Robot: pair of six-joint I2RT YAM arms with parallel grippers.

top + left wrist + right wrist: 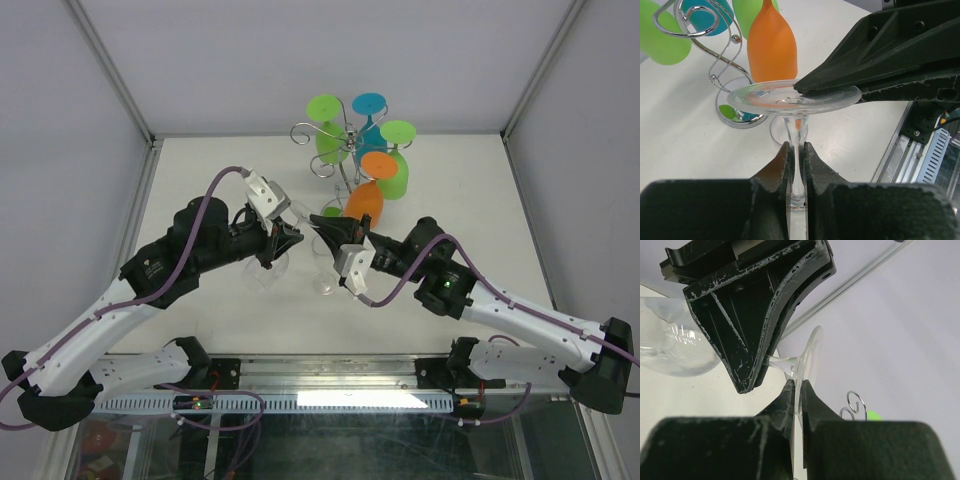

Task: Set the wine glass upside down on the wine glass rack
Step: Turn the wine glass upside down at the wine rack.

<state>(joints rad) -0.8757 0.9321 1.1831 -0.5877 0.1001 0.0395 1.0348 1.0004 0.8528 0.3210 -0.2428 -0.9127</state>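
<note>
My left gripper (796, 150) clamps the wine glass (790, 97) by its stem while my right gripper (797, 390) pinches the foot, mid-frame overhead. The wine glass rack (322, 168) waits upper centre; hanging's not yet done.

Clear wine glass (795, 100). Left gripper (795, 146) and right gripper (797, 385) black, edges scuffed grey. Shiny chrome rack (721, 100). Lime green glasses (327, 108), turquoise glass (370, 103), orange glass (772, 45). White table (680, 130). Purple cables (215, 185).
</note>
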